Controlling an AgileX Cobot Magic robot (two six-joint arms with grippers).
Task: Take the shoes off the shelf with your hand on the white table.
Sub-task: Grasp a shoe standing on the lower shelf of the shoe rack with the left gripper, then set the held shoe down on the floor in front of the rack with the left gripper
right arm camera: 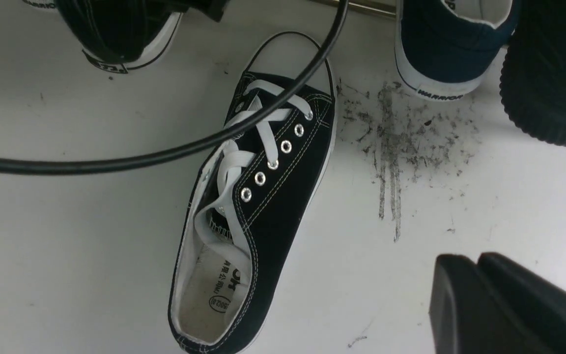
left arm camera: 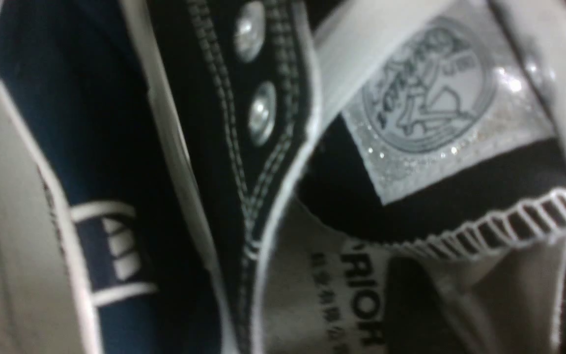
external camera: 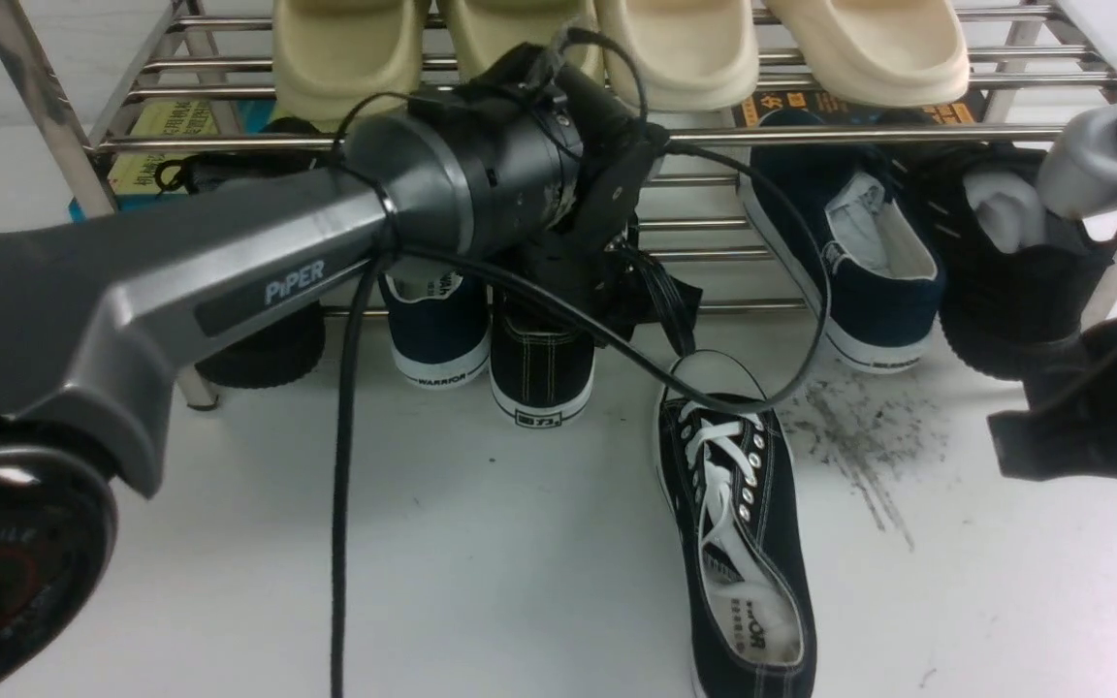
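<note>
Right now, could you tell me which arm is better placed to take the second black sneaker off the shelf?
Left. The left gripper is at the sneaker on the lower tier of the shelf, its wrist view filled by that shoe's opening. The right gripper hangs apart, over the white table.

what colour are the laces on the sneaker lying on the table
White laces on the sneaker; clearest in right wrist view.

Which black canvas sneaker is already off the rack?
The black canvas low-top sneaker with white laces lying on the white table, toe toward the chrome tube shelf. Its mate is heel-out at the lower tier.
</note>
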